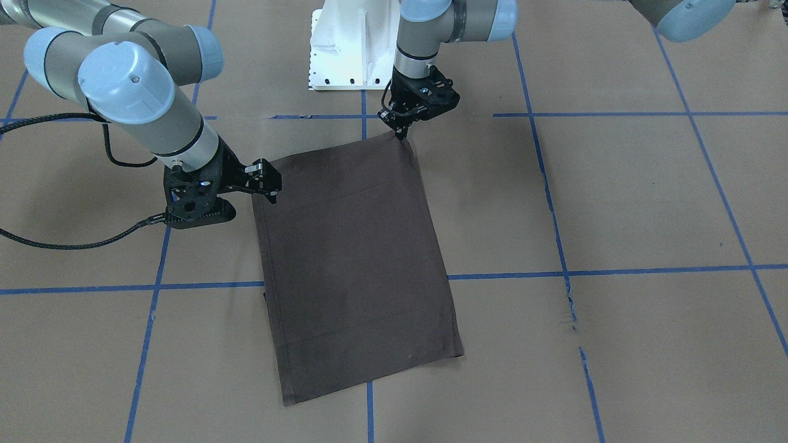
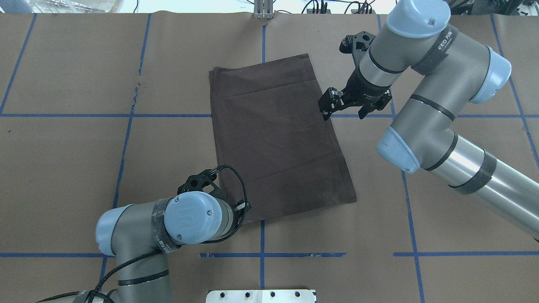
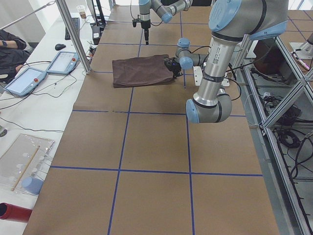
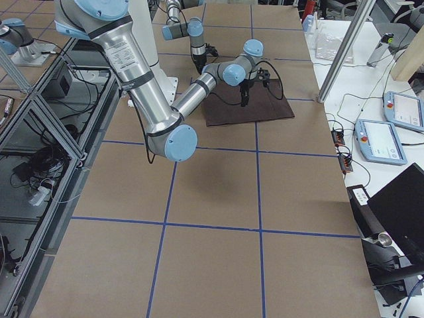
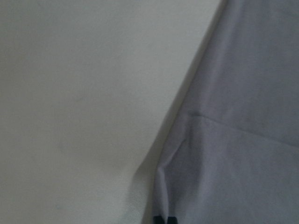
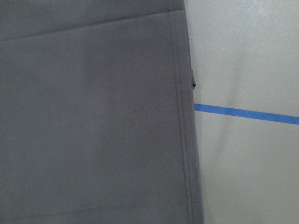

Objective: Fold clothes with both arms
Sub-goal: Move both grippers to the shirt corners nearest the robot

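Observation:
The dark brown T-shirt [image 1: 357, 258] [image 2: 278, 139] lies flat on the brown paper, folded into a long rectangle. My left gripper [image 1: 403, 134] points straight down at the corner nearest the robot base and is shut on it. In the left wrist view the T-shirt [image 5: 243, 140] puckers where the fingertips [image 5: 164, 219] pinch it. My right gripper [image 1: 246, 200] [image 2: 343, 114] stands open beside the long edge on the robot's right, with one finger over the hem. The right wrist view shows only the T-shirt [image 6: 93, 116], its stitched hem and paper crossed by a blue tape line.
The white pedestal base [image 1: 351, 49] stands just behind the shirt. Blue tape lines [image 1: 615, 271] grid the paper. Beyond the table's far edge, a side bench holds tablets [image 3: 29, 78], a metal post [image 3: 73, 34] rises, and a person's arm [image 3: 10, 44] rests.

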### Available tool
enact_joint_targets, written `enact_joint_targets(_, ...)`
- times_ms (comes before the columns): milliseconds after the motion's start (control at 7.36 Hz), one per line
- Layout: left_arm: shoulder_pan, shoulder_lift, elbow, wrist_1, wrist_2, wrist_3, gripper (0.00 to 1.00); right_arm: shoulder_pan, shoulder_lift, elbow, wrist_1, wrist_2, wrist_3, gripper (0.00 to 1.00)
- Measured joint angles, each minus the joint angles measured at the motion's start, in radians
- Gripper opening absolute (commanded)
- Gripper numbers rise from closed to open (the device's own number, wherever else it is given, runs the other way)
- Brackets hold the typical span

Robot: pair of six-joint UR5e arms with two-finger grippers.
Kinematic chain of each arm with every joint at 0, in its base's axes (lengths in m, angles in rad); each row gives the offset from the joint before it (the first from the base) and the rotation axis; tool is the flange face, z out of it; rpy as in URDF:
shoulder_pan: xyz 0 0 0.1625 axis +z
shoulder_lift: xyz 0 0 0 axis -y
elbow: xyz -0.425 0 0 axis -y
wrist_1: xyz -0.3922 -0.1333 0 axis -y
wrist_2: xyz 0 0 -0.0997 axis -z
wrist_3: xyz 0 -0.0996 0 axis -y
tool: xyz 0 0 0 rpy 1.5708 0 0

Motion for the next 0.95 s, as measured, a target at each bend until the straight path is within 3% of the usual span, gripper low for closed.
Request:
enact_joint_targets(272,-0.006,0.026,-0.033,0.000,0.000,0.050,0.00,-0.086,-0.052,0.064,0.002,-0.074,0.196,1.00)
enact_joint_targets(543,-0.008,0.028,-0.037,0.000,-0.001,0.060,0.00,-0.215,-0.077,0.114,0.005,-0.192,0.507,1.00)
enact_joint_targets(951,-0.009,0.028,-0.038,0.000,-0.001,0.061,0.00,-0.366,-0.125,0.125,0.045,-0.363,0.814,1.00)
